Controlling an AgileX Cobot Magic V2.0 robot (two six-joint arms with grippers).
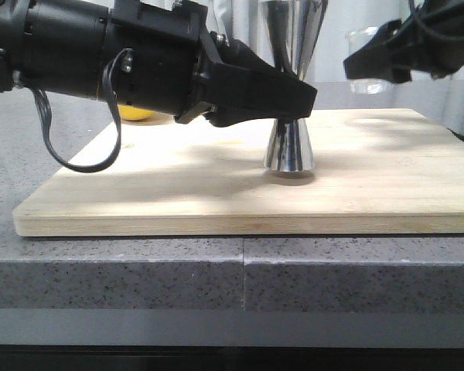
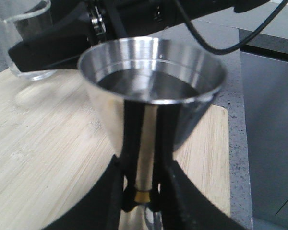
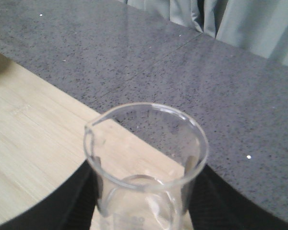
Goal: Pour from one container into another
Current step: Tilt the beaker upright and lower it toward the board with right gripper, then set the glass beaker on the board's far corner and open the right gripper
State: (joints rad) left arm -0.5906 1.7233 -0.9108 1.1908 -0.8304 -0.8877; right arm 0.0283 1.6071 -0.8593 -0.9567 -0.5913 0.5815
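The steel hourglass jigger (image 1: 289, 147) stands upright on the wooden board (image 1: 178, 185). My left gripper (image 1: 298, 97) is shut on its narrow waist, the fingers either side of the gold band (image 2: 143, 195). Liquid seems to lie in the jigger's upper cup (image 2: 151, 79). My right gripper (image 1: 367, 66) is shut on the clear glass beaker (image 1: 369, 77), held upright in the air to the right of the jigger, over the board's far right corner. In the right wrist view the beaker (image 3: 146, 158) looks empty, its pouring lip (image 3: 90, 128) turned toward the board.
A yellow object (image 1: 135, 114) lies behind the left arm at the board's far edge. The board rests on a grey speckled counter (image 1: 240, 270), whose front edge is close. Curtains (image 3: 240, 24) hang behind the counter.
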